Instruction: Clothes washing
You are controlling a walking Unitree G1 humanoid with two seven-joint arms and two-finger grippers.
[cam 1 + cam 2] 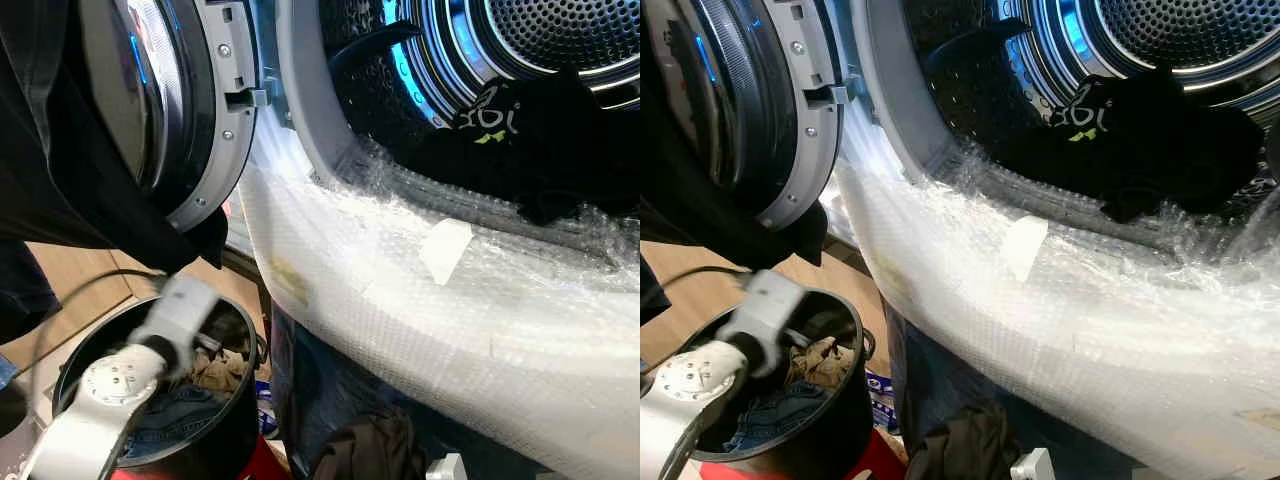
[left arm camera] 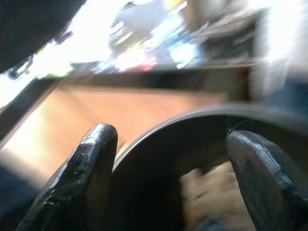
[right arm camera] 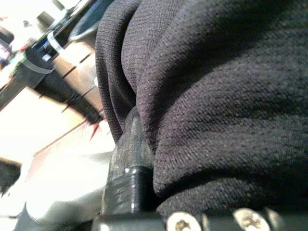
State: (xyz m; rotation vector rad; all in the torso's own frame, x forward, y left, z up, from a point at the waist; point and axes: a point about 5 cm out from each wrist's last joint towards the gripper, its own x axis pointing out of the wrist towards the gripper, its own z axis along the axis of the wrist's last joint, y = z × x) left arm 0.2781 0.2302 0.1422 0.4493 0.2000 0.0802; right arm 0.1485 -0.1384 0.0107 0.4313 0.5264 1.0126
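Item one: the washing machine drum [image 1: 560, 40], perforated steel lit blue along its rim, with its round door [image 1: 185, 110] swung open on our left. The lower lip of the opening and the front panel are wrapped in bubble wrap [image 1: 450, 310], with a pale strip of tape [image 1: 445, 250] stuck on it.

Item two: a black garment [image 1: 1150, 140] lying in the mouth of the drum, crumpled, with a pale green and white print showing on one fold (lettering we cannot read).

Item three: a second dark cloth [image 1: 70, 170], charcoal and finely ribbed, hanging at our upper left across the open door. In the right wrist view the brown garment of item six is bunched tight against one black finger [image 3: 129, 163] of our right gripper [image 3: 144, 159], which is closed on it.

Item four: a black round laundry bucket [image 1: 215, 440] on the wooden floor [image 1: 75, 280] below the door, holding blue denim [image 1: 175, 415] and a tan crumpled piece [image 1: 222, 372].

Item five: our left gripper [image 2: 173, 159], reaching into the bucket mouth (blurred), fingers spread wide apart with nothing between them; one finger [image 2: 86, 178] sits outside the rim, the other over the tan piece.

Item six: a brown garment [image 1: 370, 445] held up by our right gripper in front of the machine.
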